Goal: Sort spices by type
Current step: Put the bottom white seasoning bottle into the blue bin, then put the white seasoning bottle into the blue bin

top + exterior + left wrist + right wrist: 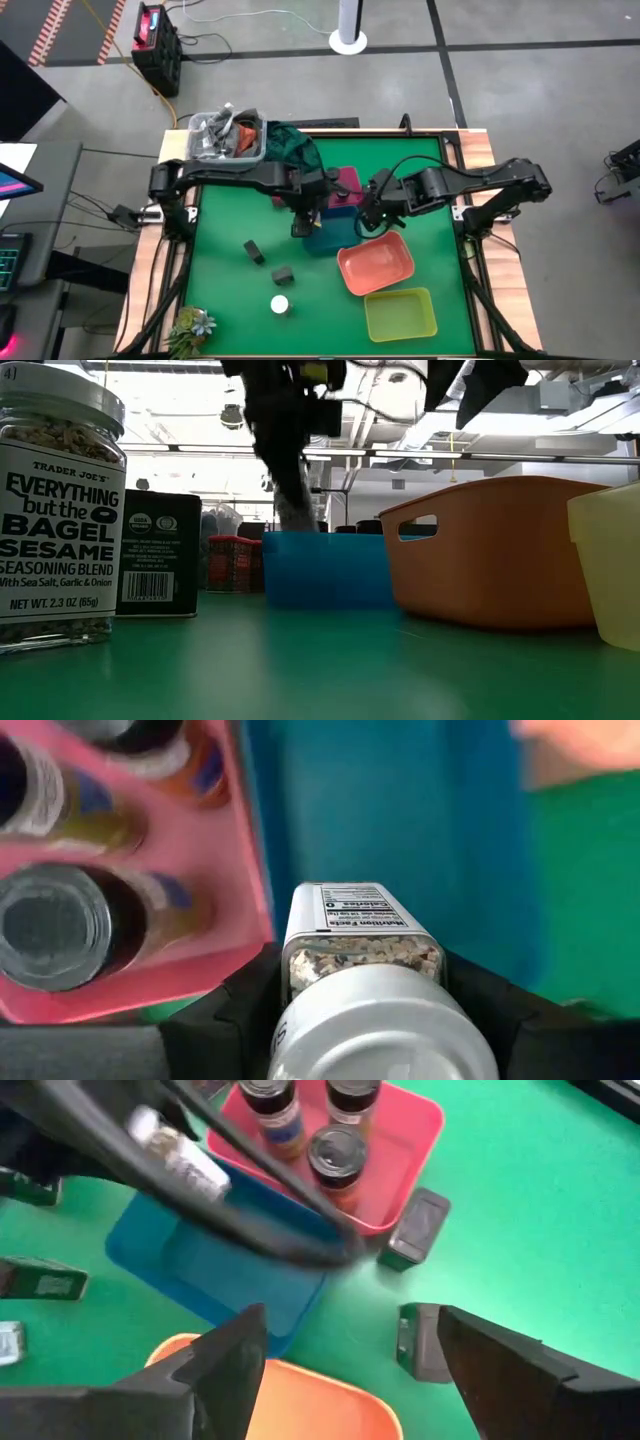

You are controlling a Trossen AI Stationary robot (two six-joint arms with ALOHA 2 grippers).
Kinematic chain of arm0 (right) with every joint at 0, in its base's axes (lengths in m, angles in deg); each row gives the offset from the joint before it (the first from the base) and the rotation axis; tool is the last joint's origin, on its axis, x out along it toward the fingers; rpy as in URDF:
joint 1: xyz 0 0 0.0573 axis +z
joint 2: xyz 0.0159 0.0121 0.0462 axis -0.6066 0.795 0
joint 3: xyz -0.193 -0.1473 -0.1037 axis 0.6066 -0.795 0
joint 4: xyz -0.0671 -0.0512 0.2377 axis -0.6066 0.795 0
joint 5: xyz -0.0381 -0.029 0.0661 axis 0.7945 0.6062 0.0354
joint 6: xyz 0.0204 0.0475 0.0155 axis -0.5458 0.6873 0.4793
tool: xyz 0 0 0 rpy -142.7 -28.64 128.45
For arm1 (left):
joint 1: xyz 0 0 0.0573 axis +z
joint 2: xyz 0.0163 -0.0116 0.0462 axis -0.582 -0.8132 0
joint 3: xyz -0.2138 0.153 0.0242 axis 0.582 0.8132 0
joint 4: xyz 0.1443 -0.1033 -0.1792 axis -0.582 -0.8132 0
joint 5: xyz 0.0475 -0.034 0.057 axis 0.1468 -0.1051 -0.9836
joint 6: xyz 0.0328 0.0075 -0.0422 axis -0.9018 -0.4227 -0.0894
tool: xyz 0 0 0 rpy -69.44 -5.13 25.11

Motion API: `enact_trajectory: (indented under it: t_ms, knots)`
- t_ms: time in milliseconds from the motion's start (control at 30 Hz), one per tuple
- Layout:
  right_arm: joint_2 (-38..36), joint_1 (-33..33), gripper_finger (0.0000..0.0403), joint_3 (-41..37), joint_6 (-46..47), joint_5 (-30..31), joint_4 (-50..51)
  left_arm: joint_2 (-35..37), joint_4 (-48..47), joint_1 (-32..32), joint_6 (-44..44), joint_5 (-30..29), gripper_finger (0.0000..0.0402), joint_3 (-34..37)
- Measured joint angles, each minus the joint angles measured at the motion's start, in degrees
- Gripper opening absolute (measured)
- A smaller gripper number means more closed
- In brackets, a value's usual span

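The left gripper is clenched on a white-capped jar above the blue tray — just beside the pink tray of dark-capped jars. The right gripper hangs spread and empty — over the green table near the salmon tray.

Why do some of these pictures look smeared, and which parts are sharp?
Left wrist view: the held jar is crisp, the pink tray streaked. Right wrist view: the left arm smears. Low view: bright ceiling lights leave that arm a dark blur; the Trader Joe's jar reads clearly.
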Motion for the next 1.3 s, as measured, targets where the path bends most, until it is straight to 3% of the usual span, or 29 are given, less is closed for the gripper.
enact_trajectory:
  t_ms: [233,400,567,800,1000,1167,1300]
  knots:
    - [0.02,-0.45,0.0315,0.0,-3.89,-0.02,-0.11,-4.44,-0.49,-1.67,-2.52,-1.44,0.0204,0.0]
    - [0.02,-0.45,0.0315,0.0,-7.62,-0.02,-0.22,-4.67,-0.68,-2.5,0.32,-1.72,0.0243,-0.15]
    - [-0.35,-0.45,0.0315,0.0,-10.38,0.02,-0.29,-4.15,-5.33,-2.33,3.97,-2.49,0.0281,-5.51]
    - [-4.86,-0.81,0.0315,0.0,-11.75,1.96,3.48,1.56,-12.98,-3.86,11.59,-3.99,0.0282,-11.38]
    - [-13.09,2.65,0.0315,-2.48,-11.51,10.85,2.44,9.05,-14.35,-14.48,21.07,-2.56,0.0275,-8.96]
    - [-19.44,7.14,0.0315,-12.11,-13.99,12.89,-6.39,7.76,-10.43,-28.09,39.78,-2.43,0.0275,-8.55]
    - [-22.02,11.37,0.0315,-18.61,-13.08,12.96,-14.9,4.83,-6.31,-36.78,45.26,-9.4,0.0275,-8.55]
